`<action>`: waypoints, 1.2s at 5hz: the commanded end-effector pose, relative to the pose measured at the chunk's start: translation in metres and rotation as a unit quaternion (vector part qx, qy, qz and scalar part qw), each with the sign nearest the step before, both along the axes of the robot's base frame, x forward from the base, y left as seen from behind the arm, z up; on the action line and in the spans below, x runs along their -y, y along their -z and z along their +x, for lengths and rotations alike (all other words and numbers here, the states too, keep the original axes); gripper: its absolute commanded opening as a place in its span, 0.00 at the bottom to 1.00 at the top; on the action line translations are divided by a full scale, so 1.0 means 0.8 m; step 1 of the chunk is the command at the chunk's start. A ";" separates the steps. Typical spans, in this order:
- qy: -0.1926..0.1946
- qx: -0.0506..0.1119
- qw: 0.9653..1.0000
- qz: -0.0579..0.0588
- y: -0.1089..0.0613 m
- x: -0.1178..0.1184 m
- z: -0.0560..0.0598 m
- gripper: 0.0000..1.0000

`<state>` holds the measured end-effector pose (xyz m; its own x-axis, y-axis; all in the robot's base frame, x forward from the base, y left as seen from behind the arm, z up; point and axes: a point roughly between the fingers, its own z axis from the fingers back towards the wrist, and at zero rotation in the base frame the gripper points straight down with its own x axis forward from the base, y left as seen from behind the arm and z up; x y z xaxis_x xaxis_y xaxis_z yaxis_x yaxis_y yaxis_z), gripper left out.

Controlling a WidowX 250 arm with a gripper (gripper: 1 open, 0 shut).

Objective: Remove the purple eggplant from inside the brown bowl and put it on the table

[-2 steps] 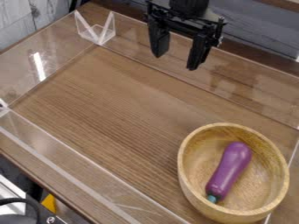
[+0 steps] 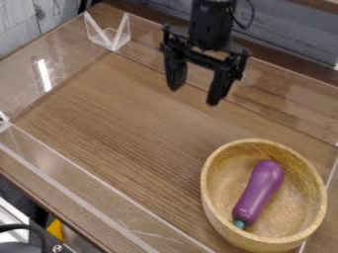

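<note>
Black and wide open, the tool [image 2: 196, 87] hangs over the far middle of the tabletop [image 2: 132, 128], fingers pointing down and holding nothing. It is well apart from the bowl [image 2: 220, 163], which sits at the near right corner. Inside the bowl lies the eggplant [image 2: 259, 192], purple, stretched lengthwise with its green stem tip toward the near rim. Clear acrylic walls [image 2: 53, 168] edge the wood-grain tabletop.
</note>
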<state>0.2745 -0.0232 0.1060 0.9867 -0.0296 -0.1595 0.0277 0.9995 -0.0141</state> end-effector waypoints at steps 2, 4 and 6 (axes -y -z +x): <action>0.031 0.036 0.999 -0.010 -0.019 0.062 -0.019 1.00; 0.058 0.046 0.997 -0.019 -0.011 0.091 -0.035 1.00; 0.077 0.059 0.995 -0.026 0.004 0.117 -0.044 1.00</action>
<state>0.2363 -0.1158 0.0900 0.9775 -0.1919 -0.0875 0.1888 0.9811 -0.0424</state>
